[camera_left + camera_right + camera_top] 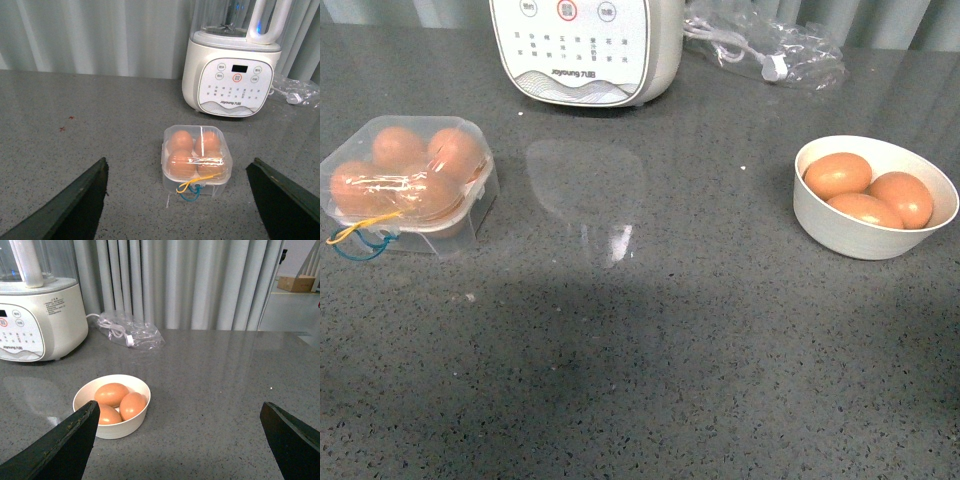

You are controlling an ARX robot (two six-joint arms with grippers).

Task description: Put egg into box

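The clear plastic box (408, 187) stands at the left of the grey counter with its lid shut over several orange-brown eggs; a blue and yellow loop (358, 237) hangs at its front. It also shows in the left wrist view (196, 160). Three more eggs (837, 174) lie in a white bowl (875, 237) at the right, which also shows in the right wrist view (112, 427). My left gripper (180, 205) is open and empty, back from the box. My right gripper (177, 445) is open and empty, beside the bowl. Neither arm shows in the front view.
A white blender base (585, 50) stands at the back centre. A clear bag with a white cable (760, 45) lies at the back right. Grey curtains hang behind the counter.
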